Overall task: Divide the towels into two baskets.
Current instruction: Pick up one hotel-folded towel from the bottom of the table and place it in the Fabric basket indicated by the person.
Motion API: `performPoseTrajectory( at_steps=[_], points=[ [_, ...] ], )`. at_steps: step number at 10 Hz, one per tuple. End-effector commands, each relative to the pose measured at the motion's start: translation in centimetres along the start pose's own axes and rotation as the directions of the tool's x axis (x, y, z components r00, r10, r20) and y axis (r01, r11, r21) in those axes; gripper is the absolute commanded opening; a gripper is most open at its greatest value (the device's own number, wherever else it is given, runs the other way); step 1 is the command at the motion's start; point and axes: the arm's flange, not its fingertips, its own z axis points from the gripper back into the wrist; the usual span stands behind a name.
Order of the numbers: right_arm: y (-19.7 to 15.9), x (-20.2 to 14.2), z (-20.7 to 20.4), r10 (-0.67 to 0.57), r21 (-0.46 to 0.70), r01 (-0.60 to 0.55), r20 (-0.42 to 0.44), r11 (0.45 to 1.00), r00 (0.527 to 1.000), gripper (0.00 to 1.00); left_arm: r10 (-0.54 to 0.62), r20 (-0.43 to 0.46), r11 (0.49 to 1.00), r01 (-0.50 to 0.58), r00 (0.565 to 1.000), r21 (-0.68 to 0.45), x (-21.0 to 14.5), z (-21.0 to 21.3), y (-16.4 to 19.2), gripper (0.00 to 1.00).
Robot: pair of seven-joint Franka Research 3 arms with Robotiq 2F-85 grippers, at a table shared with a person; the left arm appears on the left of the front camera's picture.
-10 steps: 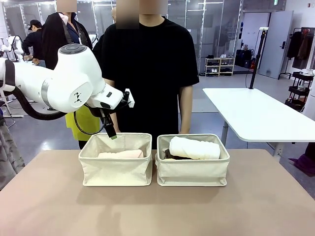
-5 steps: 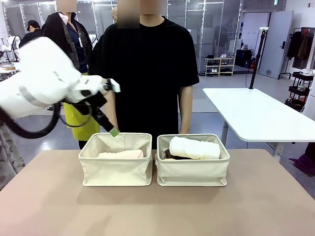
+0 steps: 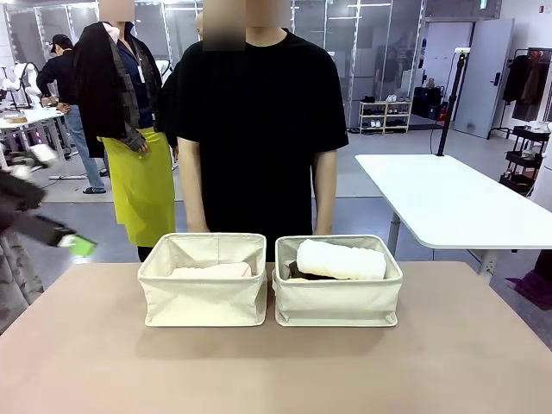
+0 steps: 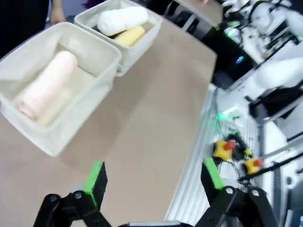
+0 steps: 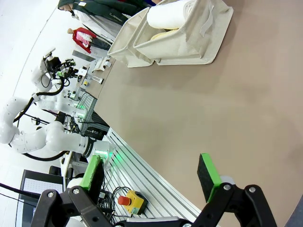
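Both grippers, left gripper (image 4: 154, 177) and right gripper (image 5: 151, 177), stand jaws apart and empty; rolled white terry towel (image 3: 341, 259) at 3 o'clock of rolled cream terry towel (image 3: 211, 271), each in a rectangular cream canvas basket (image 3: 203, 302).

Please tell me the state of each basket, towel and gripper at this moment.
Left basket: holds one cream towel, rolled up.
Right basket: holds the white towel on top of the dark towel and the yellow towel.
Left gripper: open, empty.
Right gripper: open, empty.
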Motion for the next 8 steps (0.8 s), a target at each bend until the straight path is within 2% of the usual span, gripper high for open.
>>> performPoseTrajectory(
  at_steps=[1,2,4,6,7,8],
  points=[
    [0.3,-0.1,-0.1,0.019,0.009,-0.019,0.015,1.0,1.0,1.0,0.092,0.084,0.993,-0.085,0.992,-0.082,-3.5,4.4,2.0,1.0],
    [0.3,-0.1,-0.1,0.019,0.009,-0.019,0.015,1.0,1.0,1.0,0.148,0.114,0.976,-0.126,0.982,-0.18,-6.3,6.3,3.5,1.0],
    [0.3,-0.1,-0.1,0.019,0.009,-0.019,0.015,1.0,1.0,1.0,0.224,0.16,0.946,-0.176,0.961,-0.272,-10.5,8.0,5.7,1.0],
    [0.3,-0.1,-0.1,0.019,0.009,-0.019,0.015,1.0,1.0,1.0,0.306,0.202,0.929,-0.246,0.93,-0.276,-13.2,9.1,7.1,1.0],
    [0.3,-0.1,-0.1,0.019,0.009,-0.019,0.015,1.0,1.0,1.0,0.312,0.236,0.932,-0.248,0.92,-0.266,-13.7,8.8,7.3,1.0],
    [0.3,-0.1,-0.1,0.019,0.009,-0.019,0.015,1.0,1.0,1.0,0.292,0.164,0.933,-0.243,0.942,-0.265,-13.6,8.1,6.0,1.0]
  ],
)
